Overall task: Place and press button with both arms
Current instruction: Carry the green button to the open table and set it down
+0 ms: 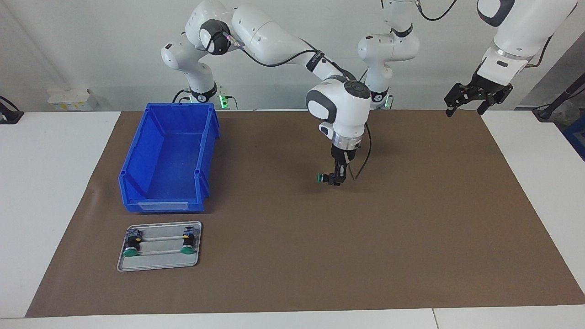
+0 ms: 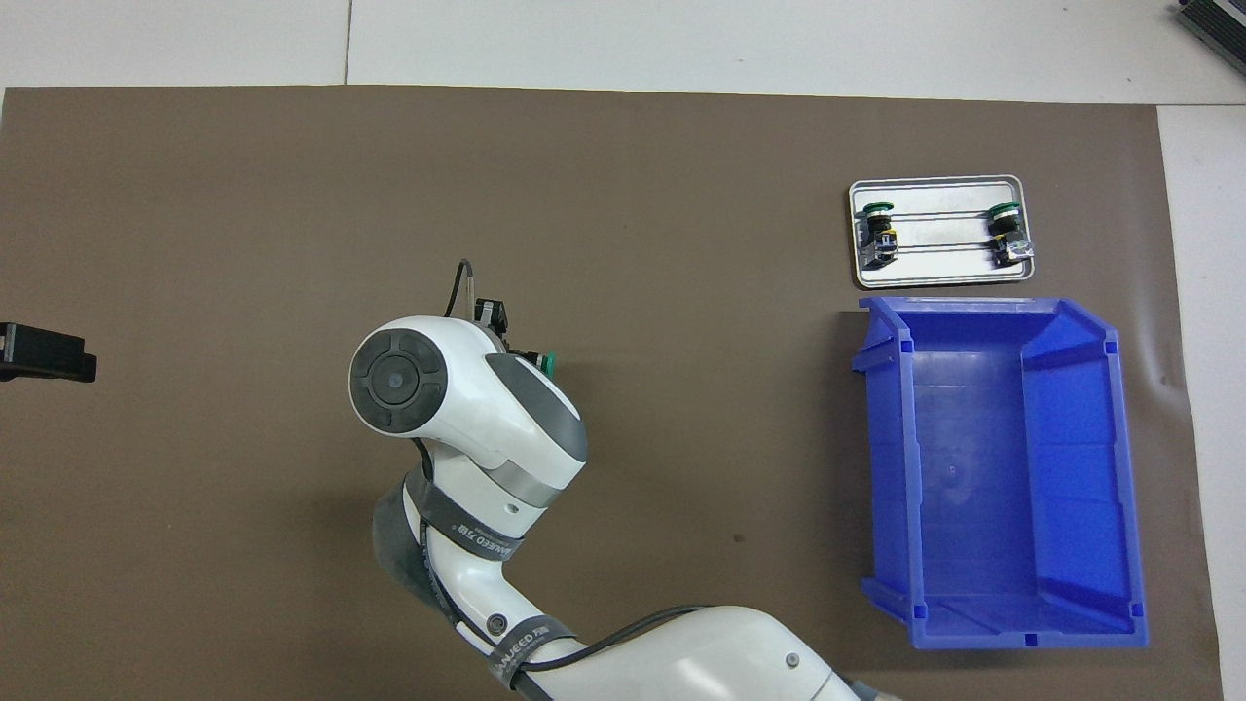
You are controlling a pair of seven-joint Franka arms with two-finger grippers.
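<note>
Our right gripper (image 1: 336,179) clamps the small green-capped black push-button (image 1: 322,178) by its body, cap toward nine o'clock. We judge it light, rigid, and slippery. Our left gripper (image 1: 473,101) waits open.

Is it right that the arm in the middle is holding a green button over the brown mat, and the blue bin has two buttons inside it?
Not quite. The blue bin is empty. The two other buttons lie in the silver tray, as the facing view shows. The right gripper does hold a green button over the brown mat.

One camera sits high across the desk (image 1: 292,256), facing the robots; the other looks steeply down from their end. Both share the brown mat (image 2: 292,195).
</note>
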